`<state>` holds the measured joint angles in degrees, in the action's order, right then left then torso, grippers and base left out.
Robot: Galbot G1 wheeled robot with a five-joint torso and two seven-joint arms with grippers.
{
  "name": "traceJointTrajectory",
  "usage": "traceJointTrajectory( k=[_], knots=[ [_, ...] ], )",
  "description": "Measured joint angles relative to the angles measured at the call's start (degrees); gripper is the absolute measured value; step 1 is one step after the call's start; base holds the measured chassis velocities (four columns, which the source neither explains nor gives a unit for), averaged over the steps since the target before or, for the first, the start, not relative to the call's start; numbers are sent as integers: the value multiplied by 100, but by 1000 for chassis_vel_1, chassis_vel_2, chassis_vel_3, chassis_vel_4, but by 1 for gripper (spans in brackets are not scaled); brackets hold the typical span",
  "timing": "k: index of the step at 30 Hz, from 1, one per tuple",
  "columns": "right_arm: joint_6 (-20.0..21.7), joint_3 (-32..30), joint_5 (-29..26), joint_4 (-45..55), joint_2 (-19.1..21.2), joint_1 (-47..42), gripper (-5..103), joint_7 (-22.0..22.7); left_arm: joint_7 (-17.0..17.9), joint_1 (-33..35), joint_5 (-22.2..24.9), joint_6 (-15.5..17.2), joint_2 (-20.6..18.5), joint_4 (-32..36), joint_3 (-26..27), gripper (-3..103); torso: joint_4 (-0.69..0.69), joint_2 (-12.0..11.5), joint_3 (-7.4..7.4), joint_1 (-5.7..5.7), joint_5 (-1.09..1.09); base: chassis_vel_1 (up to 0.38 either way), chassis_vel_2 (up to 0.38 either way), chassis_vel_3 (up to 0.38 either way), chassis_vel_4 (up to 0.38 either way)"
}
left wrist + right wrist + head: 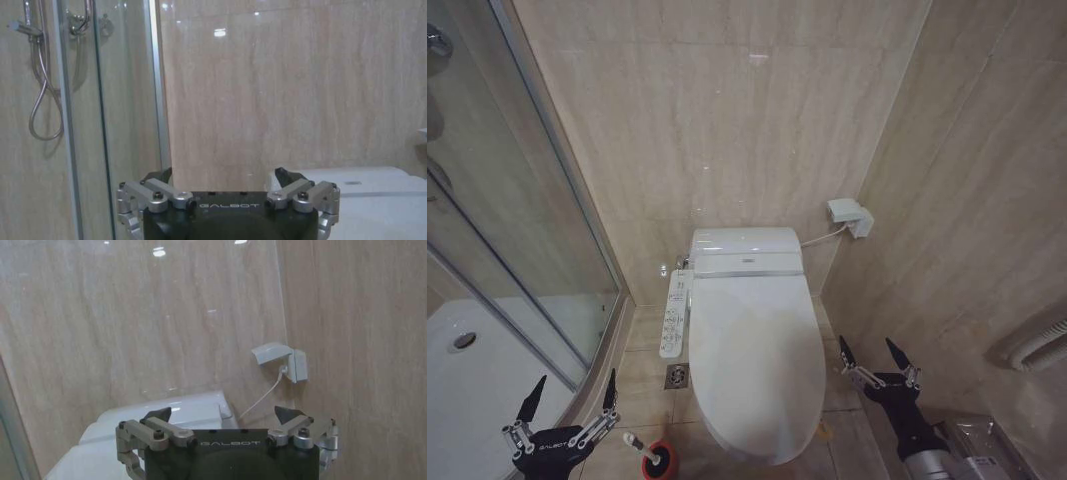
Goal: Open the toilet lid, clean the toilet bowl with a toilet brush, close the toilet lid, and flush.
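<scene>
White lid (752,365) lies shut over the toilet, between both arms. Left pincer (569,400) hangs spread by the shower glass; right pincer (874,358) spread beside the wall. Brush (639,446) stands in its red holder (662,462) on the floor, near the left pincer.

The glossy white plastic toilet lid (752,350) lies shut, hiding the bowl. The thin white toilet brush (635,442) has its head sunk in the squat red holder (661,461), which the picture's bottom edge cuts off.
</scene>
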<state>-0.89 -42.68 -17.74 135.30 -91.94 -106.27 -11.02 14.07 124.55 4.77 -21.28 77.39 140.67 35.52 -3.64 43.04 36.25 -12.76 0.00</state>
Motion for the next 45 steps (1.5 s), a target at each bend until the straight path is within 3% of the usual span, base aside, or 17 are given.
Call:
traceJointTrajectory(
  k=[38,43,45],
  knots=[
    [0,0,0,0,0,0,100,0,-6,-43,12,24,-8,-28,0,100,0,0,0,0,1,0,0,0,0],
    [0,0,0,0,0,0,100,0,-127,-592,233,451,-134,-414,-11,100,0,0,0,0,0,0,0,0,0],
    [0,-1,0,1,1,0,100,0,-249,-1104,446,851,-254,-773,-24,100,0,0,0,0,-1,0,0,0,0]
  ],
)
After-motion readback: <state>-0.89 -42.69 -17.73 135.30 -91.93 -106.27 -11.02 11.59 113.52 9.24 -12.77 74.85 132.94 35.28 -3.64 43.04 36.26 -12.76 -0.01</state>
